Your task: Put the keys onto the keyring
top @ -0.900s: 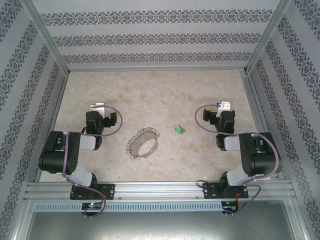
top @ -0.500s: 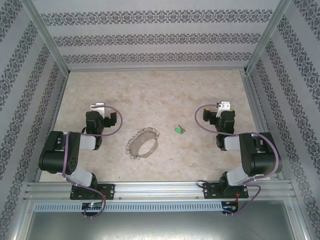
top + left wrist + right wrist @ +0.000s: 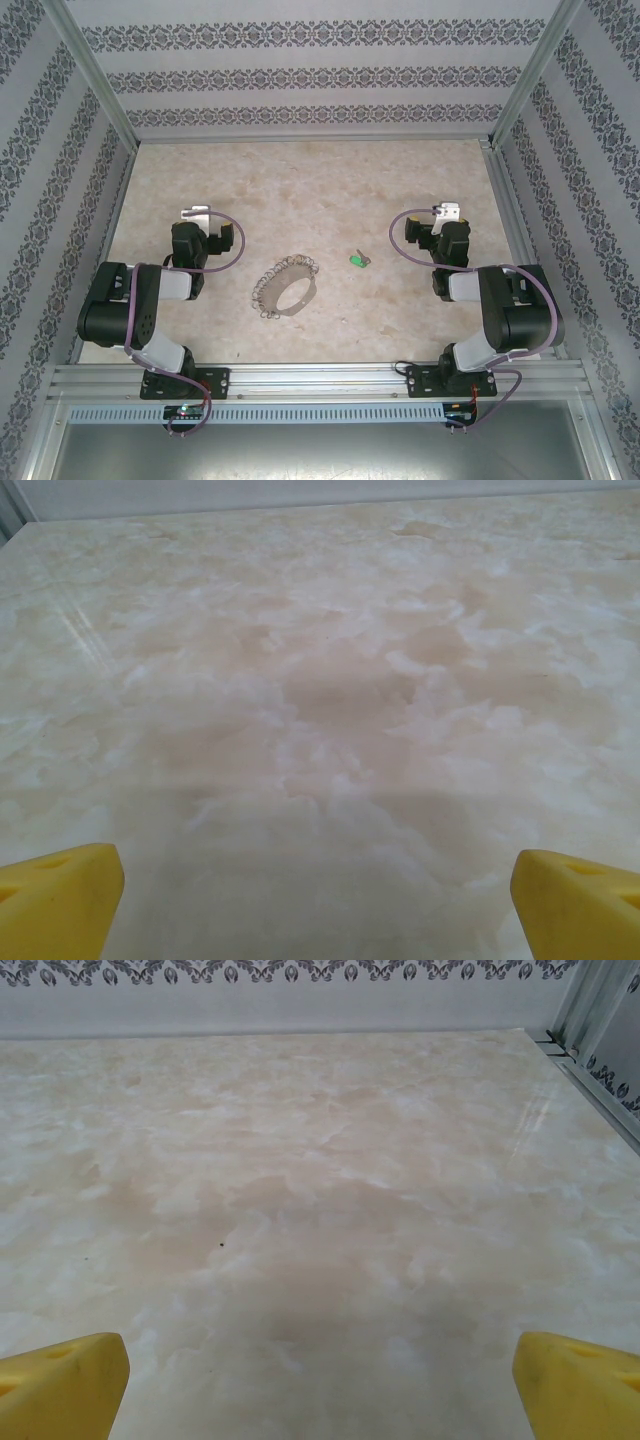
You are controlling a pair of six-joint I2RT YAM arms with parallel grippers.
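A tiny key (image 3: 357, 261) with a bright green head lies flat on the marble-patterned tabletop, just right of centre. To its left rests the keyring (image 3: 285, 285), a floppy silvery loop edged with small metal bits. The two are apart. My left gripper (image 3: 197, 214) sits folded back at the table's left side, well left of the keyring. My right gripper (image 3: 447, 212) sits folded back at the right, beyond the key. In both wrist views the yellow fingertips (image 3: 60, 900) (image 3: 62, 1382) stand wide apart over bare tabletop, with nothing between them.
Patterned walls close in the table (image 3: 320, 180) on three sides, with metal frame posts (image 3: 520, 95) at the back corners. An aluminium rail (image 3: 320, 380) runs along the near edge, carrying both arm bases. Bare tabletop stretches behind the key and keyring.
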